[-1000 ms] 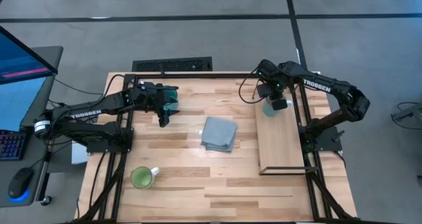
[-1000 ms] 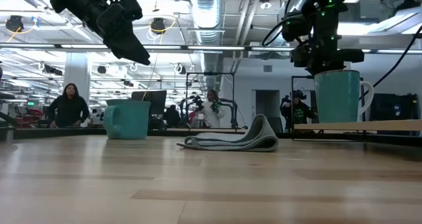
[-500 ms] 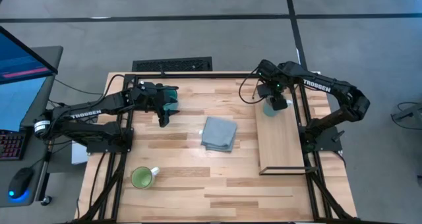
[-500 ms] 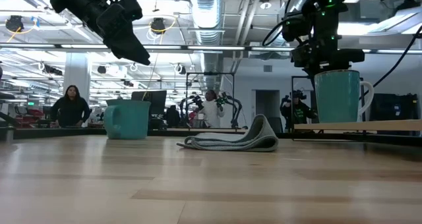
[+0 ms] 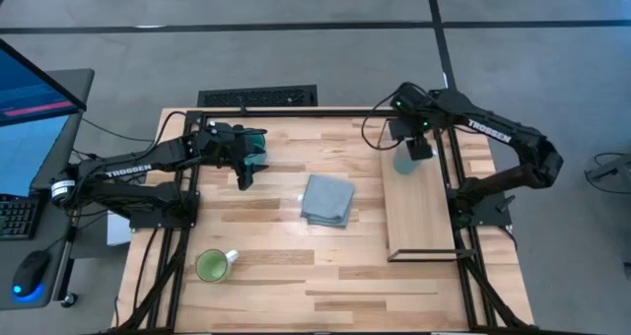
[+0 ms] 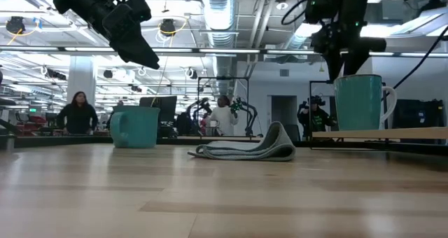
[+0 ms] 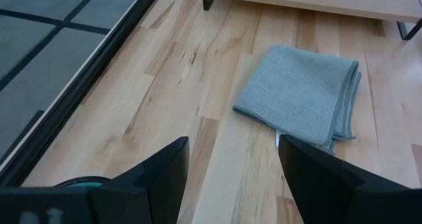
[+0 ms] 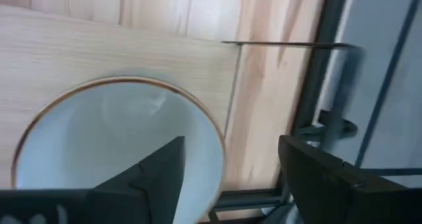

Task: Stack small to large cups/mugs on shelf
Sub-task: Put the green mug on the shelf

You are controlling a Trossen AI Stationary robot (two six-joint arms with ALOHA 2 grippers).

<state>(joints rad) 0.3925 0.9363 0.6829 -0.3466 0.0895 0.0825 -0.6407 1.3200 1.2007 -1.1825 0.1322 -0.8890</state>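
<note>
High: right gripper (image 5: 418, 150) open above teal mug (image 5: 403, 164) on shelf (image 5: 420, 212) far end; "TROSSEN" on both arms. Low: mug upright, apparently released. Left wrist: left gripper (image 7: 231, 178) open, empty, facing grey cloth (image 7: 300, 95).

the slatted wooden tabletop (image 5: 276, 266) carries everything. on its right side sits the shelf (image 5: 422, 217), a long narrow light-wood board in a thin black wire frame, running near to far. at the shelf's far end stands a teal mug (image 6: 361, 103) with a pale inside. near the table's middle lies a folded grey-blue cloth (image 5: 327, 199). at the far left stands another teal mug (image 6: 136, 126). at the near left sits a light green mug (image 5: 213, 266), its handle pointing right.
</note>
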